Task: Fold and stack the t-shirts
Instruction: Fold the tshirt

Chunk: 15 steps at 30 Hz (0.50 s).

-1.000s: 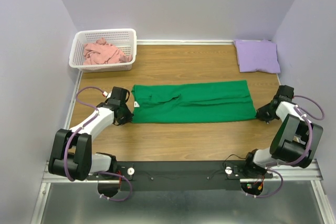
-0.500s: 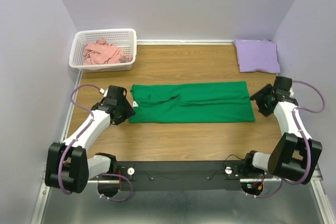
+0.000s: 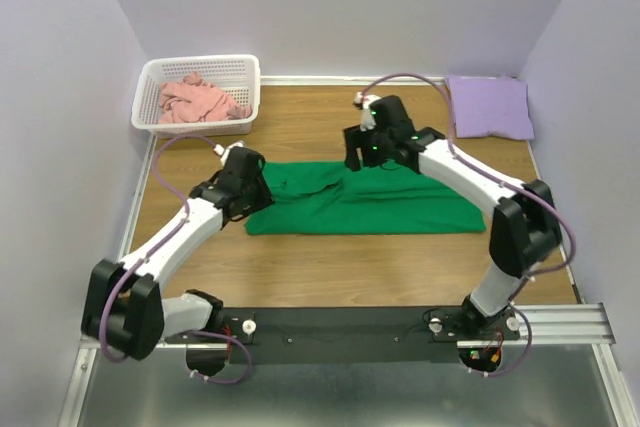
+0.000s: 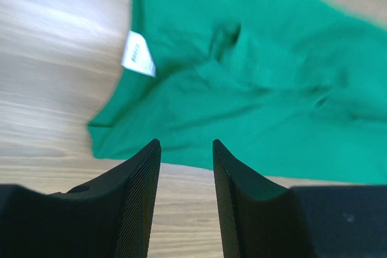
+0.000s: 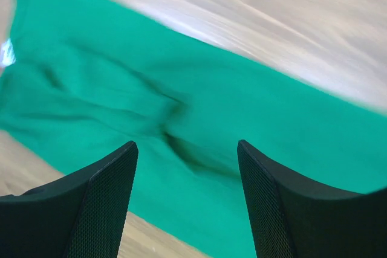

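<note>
The green t-shirt lies flat as a long folded strip across the middle of the table, its white neck label at the left end. My left gripper hovers over that left end, open and empty. My right gripper hangs above the strip's back edge near the middle, open with only green cloth seen below its fingers. The lavender t-shirt lies folded at the back right corner. The pink t-shirt is crumpled in the basket.
A white lattice basket stands at the back left corner. Bare wood lies between it and the lavender shirt, and more in front of the green strip. Walls close in on both sides and at the back.
Both grippers, shut at the strip's two ends a second ago, have opened. The right arm swung left from the right end to the strip's middle. The left arm shifted a little right.
</note>
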Tool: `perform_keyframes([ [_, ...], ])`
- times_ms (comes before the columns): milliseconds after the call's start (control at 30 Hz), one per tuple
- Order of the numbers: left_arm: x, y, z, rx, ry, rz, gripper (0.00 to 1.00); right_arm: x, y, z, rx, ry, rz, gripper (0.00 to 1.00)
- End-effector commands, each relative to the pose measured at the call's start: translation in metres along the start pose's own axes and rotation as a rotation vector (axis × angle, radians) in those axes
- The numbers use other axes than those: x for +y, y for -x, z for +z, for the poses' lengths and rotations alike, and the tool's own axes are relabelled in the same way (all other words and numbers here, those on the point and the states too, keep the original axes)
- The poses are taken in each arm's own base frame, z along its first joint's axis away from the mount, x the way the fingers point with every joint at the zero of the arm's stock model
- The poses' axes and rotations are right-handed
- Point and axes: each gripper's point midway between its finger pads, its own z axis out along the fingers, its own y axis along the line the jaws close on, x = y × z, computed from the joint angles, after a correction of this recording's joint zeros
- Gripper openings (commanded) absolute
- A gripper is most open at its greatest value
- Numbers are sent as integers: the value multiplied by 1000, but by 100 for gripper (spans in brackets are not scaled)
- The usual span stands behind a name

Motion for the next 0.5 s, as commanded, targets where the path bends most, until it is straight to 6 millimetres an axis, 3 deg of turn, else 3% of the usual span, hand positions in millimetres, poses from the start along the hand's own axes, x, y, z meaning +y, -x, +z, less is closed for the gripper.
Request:
perform_keyframes([
  [0,-2,-29,29,66,16,21,47,55,8,32,21,148,-274,75],
  [100,-1,-40,41,97,21,28,47,87,6,49,27,222,-400,76],
  [133,4,-44,44,101,34,29,47,90,-3,63,56,229,-418,79],
  [267,19,-56,58,119,92,9,43,120,-23,84,94,288,-517,83],
  [467,43,-85,73,200,171,-2,43,132,-41,107,127,293,-598,86],
])
